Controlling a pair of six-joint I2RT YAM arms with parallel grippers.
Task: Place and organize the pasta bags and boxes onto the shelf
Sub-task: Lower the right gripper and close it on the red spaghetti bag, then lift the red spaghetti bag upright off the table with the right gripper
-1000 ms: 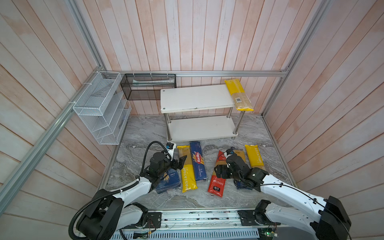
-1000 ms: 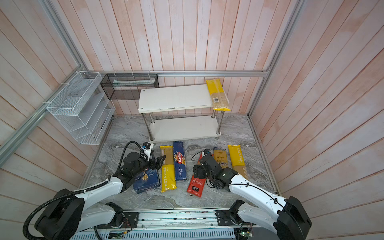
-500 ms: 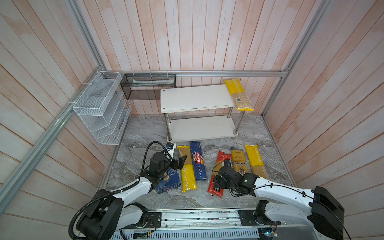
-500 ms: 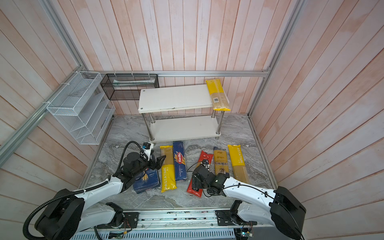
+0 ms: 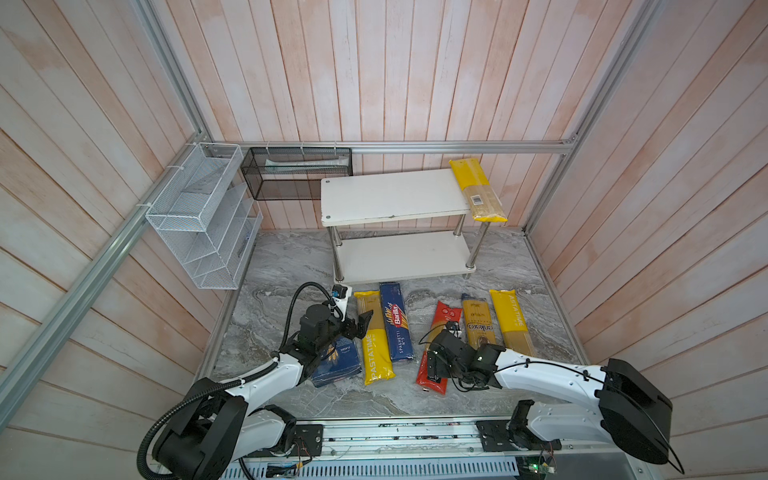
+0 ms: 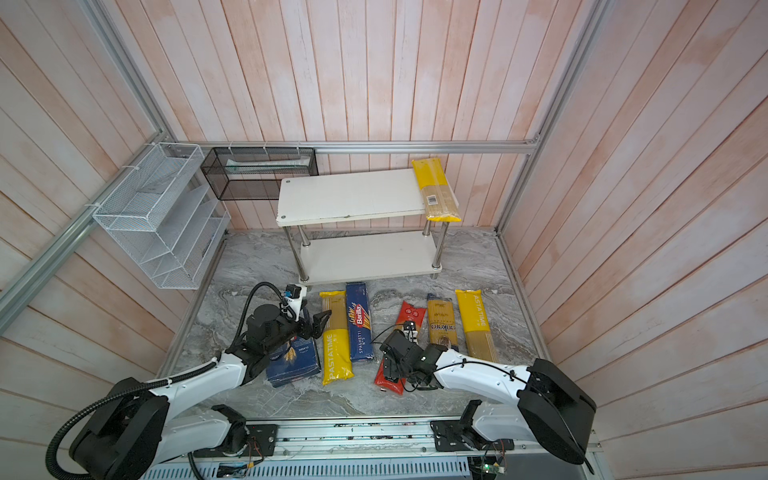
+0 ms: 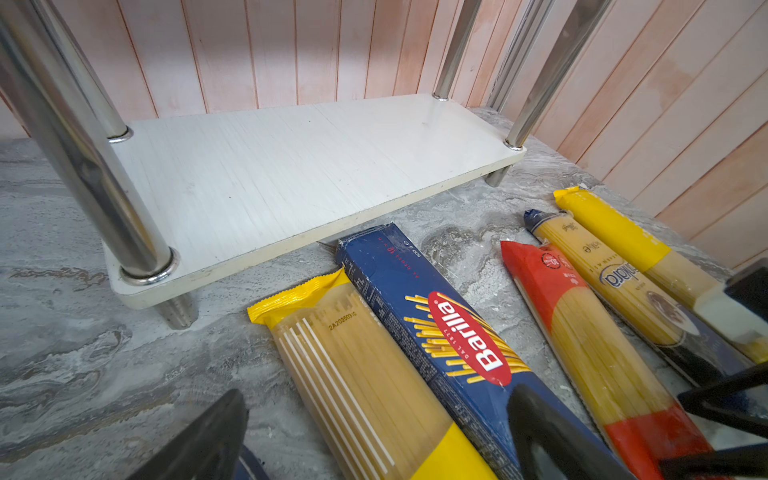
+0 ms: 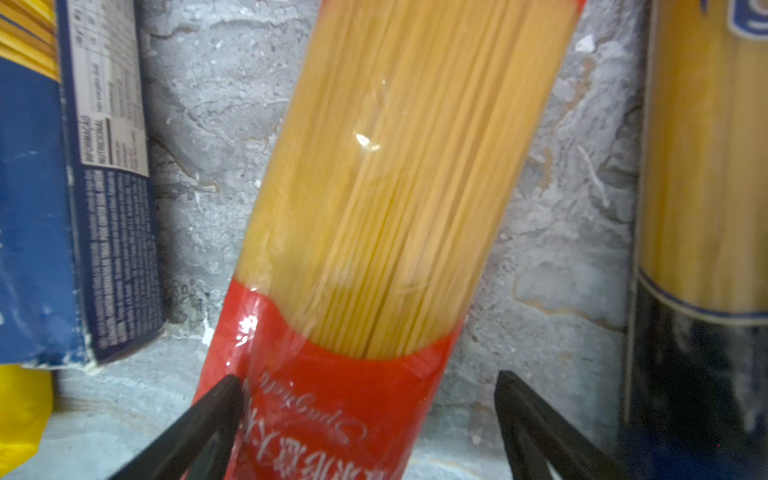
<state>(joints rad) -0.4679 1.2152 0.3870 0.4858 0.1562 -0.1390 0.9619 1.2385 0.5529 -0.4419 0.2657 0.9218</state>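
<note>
Right gripper (image 8: 368, 380), jaws spread wide, straddles the near end of the red-and-clear spaghetti bag (image 8: 374, 208), which lies on the marble surface (image 8: 540, 249). Left gripper (image 7: 378, 392), jaws apart, hangs above the PASTATIME bag (image 7: 365, 374). One yellow bag (image 5: 478, 191) lies on the shelf (image 5: 390, 195), at the right end of its top board.

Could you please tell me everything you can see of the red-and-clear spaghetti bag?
The red-and-clear spaghetti bag is a long, narrow, glossy plastic pack: red ends, white script on one, clear middle showing straight yellow strands. It lies flat, slightly slanted, on the marble surface between the narrow Barilla box and the gold-and-dark-blue bag. The open right gripper straddles one red end; contact is unclear.
</note>
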